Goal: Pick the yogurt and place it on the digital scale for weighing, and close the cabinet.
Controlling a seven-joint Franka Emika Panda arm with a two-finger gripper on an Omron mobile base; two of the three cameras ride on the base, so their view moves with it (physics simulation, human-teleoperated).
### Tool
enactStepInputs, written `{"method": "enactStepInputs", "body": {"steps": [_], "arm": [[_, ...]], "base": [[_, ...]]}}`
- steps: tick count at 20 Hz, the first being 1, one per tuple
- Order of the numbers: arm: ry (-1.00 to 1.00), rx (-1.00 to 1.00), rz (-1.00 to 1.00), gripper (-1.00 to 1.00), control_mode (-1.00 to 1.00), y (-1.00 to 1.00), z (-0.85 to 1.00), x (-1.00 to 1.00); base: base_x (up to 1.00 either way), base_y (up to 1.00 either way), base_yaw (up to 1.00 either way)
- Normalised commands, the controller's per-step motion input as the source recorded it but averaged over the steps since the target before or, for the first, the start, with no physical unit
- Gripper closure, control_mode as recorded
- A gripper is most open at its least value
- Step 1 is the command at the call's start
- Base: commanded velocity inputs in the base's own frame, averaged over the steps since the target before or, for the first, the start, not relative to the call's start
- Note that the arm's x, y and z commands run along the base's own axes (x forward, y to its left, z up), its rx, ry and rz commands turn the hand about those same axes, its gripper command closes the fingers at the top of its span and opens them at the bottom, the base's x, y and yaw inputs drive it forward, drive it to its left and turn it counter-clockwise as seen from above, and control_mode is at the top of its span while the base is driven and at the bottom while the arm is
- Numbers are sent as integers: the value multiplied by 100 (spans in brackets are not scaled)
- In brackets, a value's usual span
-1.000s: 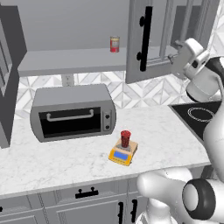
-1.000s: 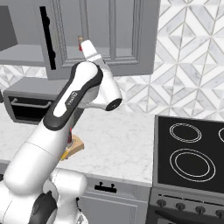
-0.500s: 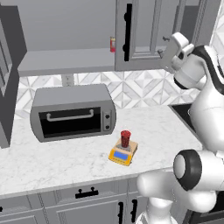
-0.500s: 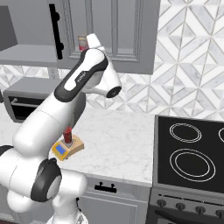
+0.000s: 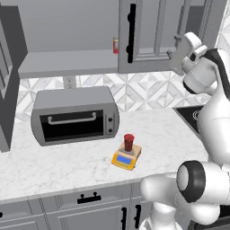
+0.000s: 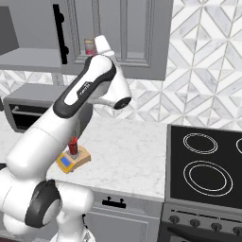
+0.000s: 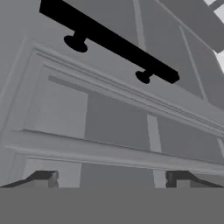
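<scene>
The dark red yogurt (image 5: 129, 142) (image 6: 73, 145) stands upright on the orange-yellow digital scale (image 5: 126, 158) (image 6: 72, 160) on the marble counter. High above it, my gripper (image 5: 174, 55) (image 7: 111, 179) is open, with nothing between its fingers, facing the panelled right door of the grey cabinet (image 5: 157, 36) (image 7: 113, 131) at close range. That door's black bar handle (image 5: 131, 33) (image 6: 60, 33) (image 7: 109, 41) stands left of my hand. The door looks nearly flush with the cabinet front. The cabinet's left door (image 5: 6, 90) hangs wide open.
A red can (image 5: 116, 46) (image 6: 88, 46) sits on the open shelf just beside the door's edge. A grey toaster oven (image 5: 74, 116) stands on the counter left of the scale. A black stovetop (image 6: 208, 165) lies to the right, with lower drawers (image 5: 90, 206) below.
The right cabinet door has swung left toward shut, and my hand has followed it leftward. The yogurt and scale have not moved.
</scene>
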Motion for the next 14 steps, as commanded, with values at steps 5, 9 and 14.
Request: {"method": "enactStepInputs", "body": {"steps": [5, 9, 14], "arm": [[-23, 15, 0, -100, -100, -38, 25, -90], [1, 15, 0, -100, -100, -18, 25, -90], [6, 2, 0, -100, -100, -3, 31, -99]], "base": [[0, 0, 0], [0, 0, 0], [0, 0, 0]]}}
